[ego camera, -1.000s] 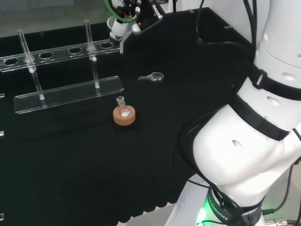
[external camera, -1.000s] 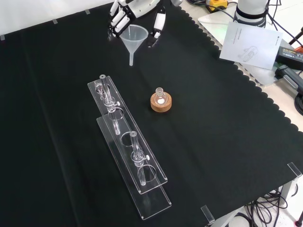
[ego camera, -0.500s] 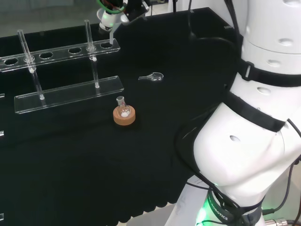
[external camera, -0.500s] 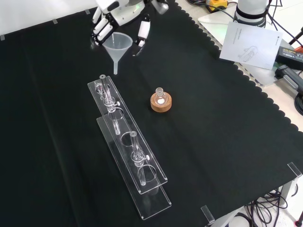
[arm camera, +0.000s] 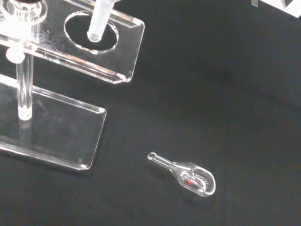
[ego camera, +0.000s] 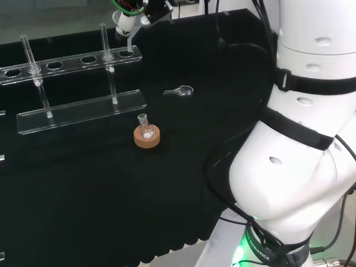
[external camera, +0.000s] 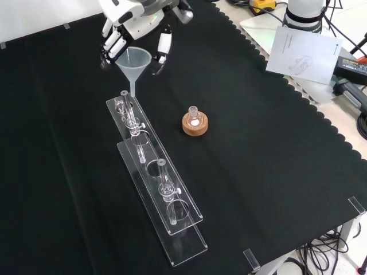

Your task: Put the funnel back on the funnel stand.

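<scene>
Carried across from the open cloth, the funnel (external camera: 133, 62) now hangs over the end hole of the funnel stand (external camera: 155, 183), its stem tip just above the opening in the wrist view. The hand (external camera: 135, 23) has its fingers and thumb curled round the funnel's rim, clamped on it. Nearby on the worktop (external camera: 258, 172) a small flask (external camera: 194, 114) sits on a cork ring (external camera: 195, 124), and a little glass scoop (arm camera: 186, 173) lies on the cloth past the stand's end. The risk, as it looks from here: the stem seems close to the hole's edge, so a descent slightly off line could catch the clear top rail, jolt the light stand, or tilt the funnel in the fingers.
</scene>
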Robot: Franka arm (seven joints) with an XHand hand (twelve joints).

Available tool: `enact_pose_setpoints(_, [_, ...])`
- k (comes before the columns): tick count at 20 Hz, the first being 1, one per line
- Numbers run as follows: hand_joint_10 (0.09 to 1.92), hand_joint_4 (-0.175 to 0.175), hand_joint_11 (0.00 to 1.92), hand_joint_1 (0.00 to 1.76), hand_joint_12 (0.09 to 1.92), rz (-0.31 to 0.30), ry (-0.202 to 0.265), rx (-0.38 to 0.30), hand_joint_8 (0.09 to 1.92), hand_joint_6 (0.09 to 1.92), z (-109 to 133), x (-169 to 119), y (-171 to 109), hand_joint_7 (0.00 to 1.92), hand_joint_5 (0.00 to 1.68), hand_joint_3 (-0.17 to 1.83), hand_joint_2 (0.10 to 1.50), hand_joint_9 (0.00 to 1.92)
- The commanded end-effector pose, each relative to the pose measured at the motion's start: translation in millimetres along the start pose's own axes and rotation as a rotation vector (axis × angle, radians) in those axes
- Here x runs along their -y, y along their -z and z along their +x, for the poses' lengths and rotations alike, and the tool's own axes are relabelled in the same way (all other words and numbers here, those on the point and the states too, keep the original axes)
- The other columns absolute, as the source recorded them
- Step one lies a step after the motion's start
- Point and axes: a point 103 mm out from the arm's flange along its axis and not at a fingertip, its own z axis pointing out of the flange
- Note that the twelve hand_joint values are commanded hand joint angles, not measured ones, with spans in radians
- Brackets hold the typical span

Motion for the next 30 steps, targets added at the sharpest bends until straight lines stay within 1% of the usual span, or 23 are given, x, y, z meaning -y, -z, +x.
enact_pose_setpoints(1, [0.47, -0.032, 0.75, 0.74, 1.17, -0.017, 0.017, -0.026, 0.69, 0.09, -6.2, -21.2, -4.0, 0.59, 0.52, 0.46, 0.84, 1.17])
enact_pose_setpoints(10, [0.47, -0.032, 0.76, 0.75, 1.17, 0.008, 0.015, -0.039, 0.69, 0.09, -11.3, -38.5, -15.6, 0.59, 0.52, 0.46, 0.83, 1.17])
enact_pose_setpoints(17, [0.47, -0.032, 0.76, 0.75, 1.17, 0.032, 0.031, -0.036, 0.69, 0.09, -3.1, -49.6, -25.8, 0.59, 0.53, 0.46, 0.83, 1.17])
enact_pose_setpoints(22, [0.47, -0.032, 0.76, 0.75, 1.17, 0.053, 0.046, -0.017, 0.69, 0.09, 7.3, -56.9, -31.2, 0.59, 0.53, 0.46, 0.83, 1.17])
enact_pose_setpoints(26, [0.47, -0.032, 0.76, 0.75, 1.17, 0.072, 0.049, 0.0, 0.69, 0.09, 14.8, -62.7, -38.3, 0.59, 0.52, 0.46, 0.83, 1.16])
enact_pose_setpoints(30, [0.46, -0.032, 0.75, 0.75, 1.17, 0.082, 0.047, -0.005, 0.69, 0.09, 15.8, -65.0, -41.8, 0.59, 0.52, 0.46, 0.82, 1.14])
